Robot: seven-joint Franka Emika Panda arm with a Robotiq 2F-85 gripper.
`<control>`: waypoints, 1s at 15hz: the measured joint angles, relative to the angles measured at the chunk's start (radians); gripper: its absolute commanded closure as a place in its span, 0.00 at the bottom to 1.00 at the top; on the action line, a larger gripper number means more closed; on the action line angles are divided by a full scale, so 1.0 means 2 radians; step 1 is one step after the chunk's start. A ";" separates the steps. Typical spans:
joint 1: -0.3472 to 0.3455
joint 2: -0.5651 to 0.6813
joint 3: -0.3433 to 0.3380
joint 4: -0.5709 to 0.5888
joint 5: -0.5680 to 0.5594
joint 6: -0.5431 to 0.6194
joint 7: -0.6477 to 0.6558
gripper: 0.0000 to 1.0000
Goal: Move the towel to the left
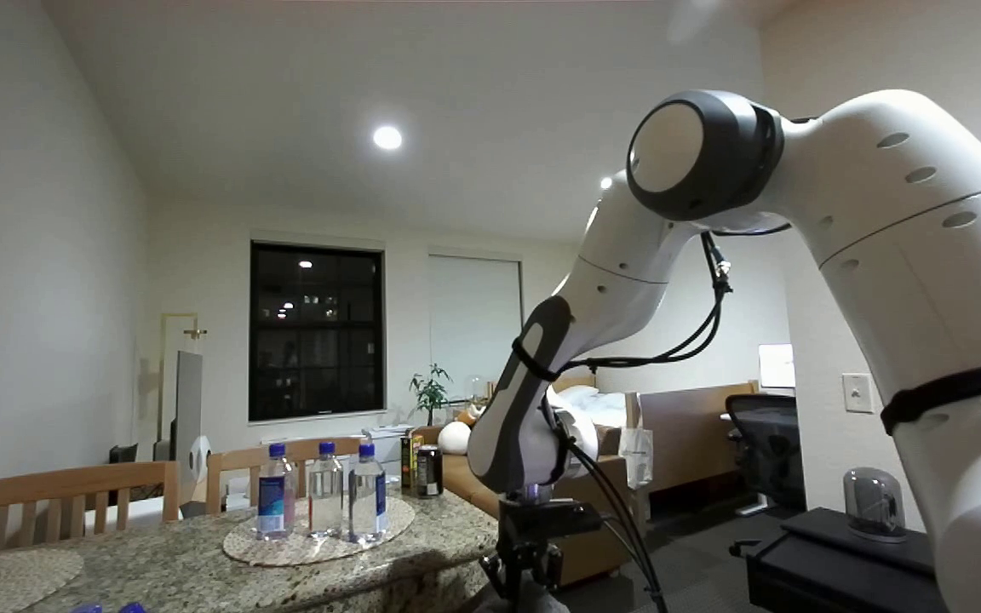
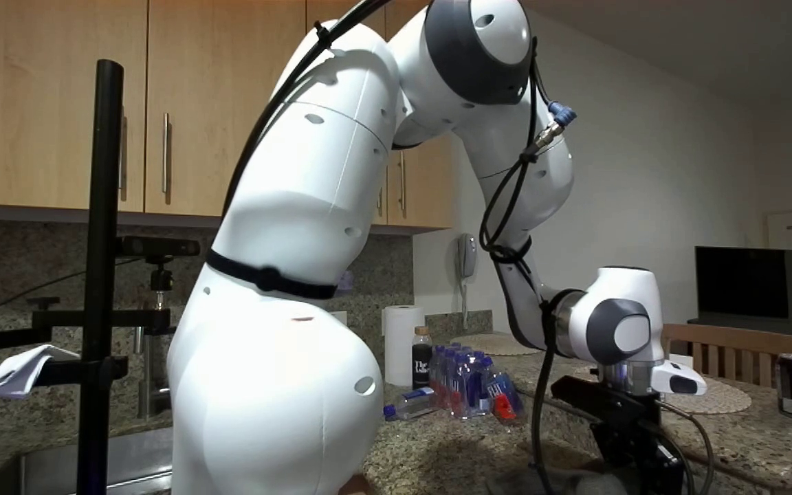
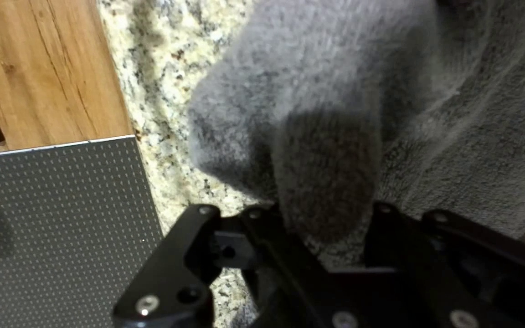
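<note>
- The tool (image 3: pixel 328 216) is partly closed, its two fingers (image 3: pixel 267 230) pinching a thick fold of the gray towel (image 3: pixel 308 59); the fold fills the gap between them, and the tips are lost in cloth and blur.
- The towel lies bunched on the speckled tabletop (image 3: pixel 171 150) right under the tool, its looser cloth spreading to the right in the wrist view; both exterior views catch only a little of it, at the bottom edge.
- Past the tabletop's edge, the wrist view shows a wood-grained surface (image 3: pixel 48 68) and a dark, dotted surface (image 3: pixel 53 228).
- Over this bends the white arm (image 2: pixel 300 220), black cables strapped along it.
- Farther along the tabletop, in an exterior view, water bottles (image 2: pixel 465 385) stand clustered; a tipped bottle (image 2: pixel 413 404) lies just beside them, with a white paper roll (image 2: pixel 399 344) near.
- On the tabletop's raised part, in an exterior view, three upright bottles (image 1: pixel 326 494) share a round woven mat (image 1: pixel 312 553); a dark can (image 1: pixel 429 471) and a box (image 1: pixel 408 460) stand near it.
- Behind come wooden chairs (image 1: pixel 65 485), then a dark window (image 1: pixel 316 332) in the far wall.
</note>
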 measured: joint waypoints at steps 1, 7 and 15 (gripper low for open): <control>0.003 -0.005 0.000 0.000 0.000 -0.005 0.003 0.89; 0.027 -0.040 0.003 0.000 0.000 -0.045 0.035 0.89; 0.054 -0.077 0.024 -0.003 0.001 -0.053 0.076 0.89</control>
